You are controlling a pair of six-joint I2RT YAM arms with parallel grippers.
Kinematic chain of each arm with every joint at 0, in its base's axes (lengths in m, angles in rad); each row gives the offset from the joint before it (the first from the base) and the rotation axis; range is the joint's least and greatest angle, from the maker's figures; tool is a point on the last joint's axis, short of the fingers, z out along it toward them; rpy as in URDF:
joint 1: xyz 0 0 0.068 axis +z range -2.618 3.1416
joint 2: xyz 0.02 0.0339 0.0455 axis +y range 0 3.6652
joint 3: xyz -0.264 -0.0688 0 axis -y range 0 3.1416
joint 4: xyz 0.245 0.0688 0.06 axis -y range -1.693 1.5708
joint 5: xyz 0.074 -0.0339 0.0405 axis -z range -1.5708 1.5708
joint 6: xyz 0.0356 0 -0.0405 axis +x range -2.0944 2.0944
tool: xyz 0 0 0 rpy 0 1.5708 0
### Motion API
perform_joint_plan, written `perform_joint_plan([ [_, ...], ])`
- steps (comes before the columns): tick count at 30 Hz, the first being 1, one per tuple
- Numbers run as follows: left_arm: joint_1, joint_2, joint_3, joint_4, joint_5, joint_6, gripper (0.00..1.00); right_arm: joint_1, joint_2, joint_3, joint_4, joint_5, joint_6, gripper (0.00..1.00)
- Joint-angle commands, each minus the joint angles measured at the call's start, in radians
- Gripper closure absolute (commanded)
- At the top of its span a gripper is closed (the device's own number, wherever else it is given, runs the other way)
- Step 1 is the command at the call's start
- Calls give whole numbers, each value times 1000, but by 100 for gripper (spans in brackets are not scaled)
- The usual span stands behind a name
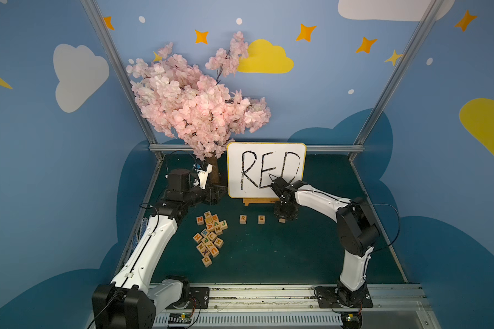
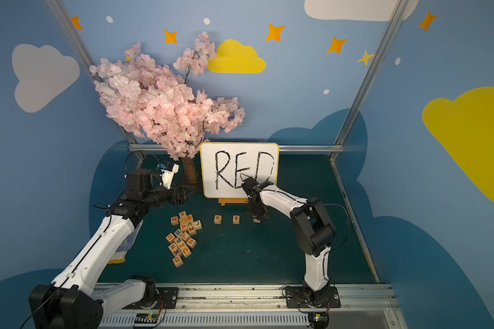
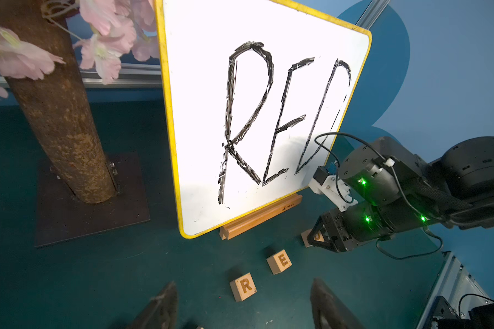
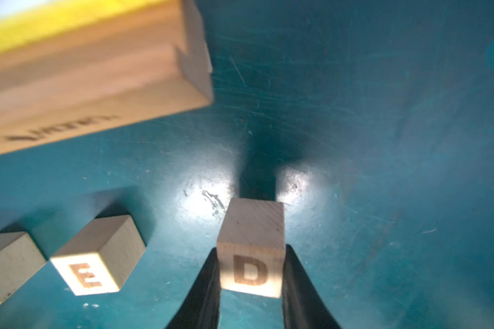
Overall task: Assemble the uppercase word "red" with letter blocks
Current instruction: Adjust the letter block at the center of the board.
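Three letter blocks stand in a row in front of the board. The R block (image 1: 243, 219) (image 3: 243, 286) is on the left and the E block (image 1: 261, 219) (image 3: 279, 261) in the middle. To the right of E, the D block (image 4: 251, 256) (image 1: 282, 220) rests on the mat. My right gripper (image 4: 250, 249) (image 1: 284, 212) is shut on the D block, one finger on each side. My left gripper (image 3: 244, 283) (image 1: 218, 196) hangs open near the tree trunk, with nothing between its fingers. It points toward the R block.
A pile of several spare letter blocks (image 1: 210, 237) lies left of centre. The white yellow-rimmed board (image 1: 265, 171) with handwritten RED stands on a wooden stand (image 1: 258, 201) just behind the row. A pink blossom tree (image 1: 194, 108) on a dark base plate (image 3: 91, 199) stands at the back left.
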Motion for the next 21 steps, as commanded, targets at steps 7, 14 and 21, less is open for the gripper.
perform_joint_plan([
  [7,5,-5,-6,1,1,14,28,2,55,26,0,-21,-169,82],
  [14,4,-4,-7,-1,-1,13,28,6,48,4,44,-26,-254,81],
  [21,6,-1,-6,0,-2,15,28,10,25,-30,78,-45,-258,80],
])
